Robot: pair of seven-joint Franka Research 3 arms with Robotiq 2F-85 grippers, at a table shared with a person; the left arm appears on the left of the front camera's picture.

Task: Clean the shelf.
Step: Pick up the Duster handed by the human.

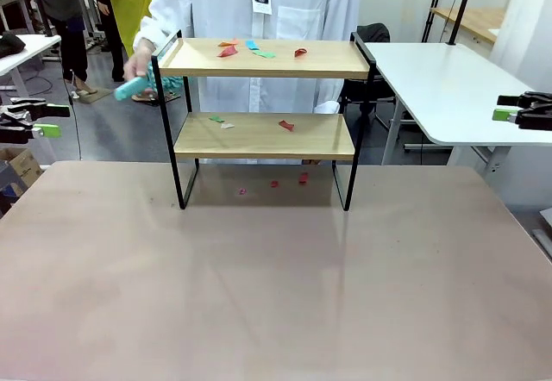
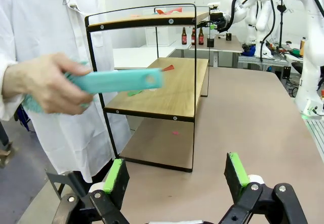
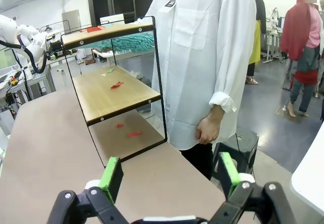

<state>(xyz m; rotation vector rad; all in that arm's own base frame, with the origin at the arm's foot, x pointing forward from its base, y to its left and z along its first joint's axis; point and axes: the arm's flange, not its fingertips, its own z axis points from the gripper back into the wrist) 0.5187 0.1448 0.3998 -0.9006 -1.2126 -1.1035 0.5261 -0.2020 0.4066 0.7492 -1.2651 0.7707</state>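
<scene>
The small two-tier shelf (image 1: 259, 140), light wooden boards in a thin black metal frame, stands at the far middle of the pinkish-beige worktop (image 1: 276, 277), just in front of a person in a white coat (image 1: 285, 10). Small coloured paper scraps (image 1: 228, 50) lie on both boards, and a few lie on the worktop beneath the lower one.

The person's hand (image 2: 45, 84) holds a teal plastic brush (image 2: 116, 80) at the end of the top board nearest our left arm. We judge the main risk to be scatter. A brisk sweep could send scraps over the open front or back edge onto the worktop or floor, adding to the mess below. The raised side rails may also trap bits in the corners. The frame looks light, so a firm push against a rail could slide or rock it.

Our left pincer (image 2: 176, 171) and right pincer (image 3: 168, 165) are both spread wide and empty, well apart from the shelf on either side. If either reached in now, it could meet the person's hand or knock the frame.
</scene>
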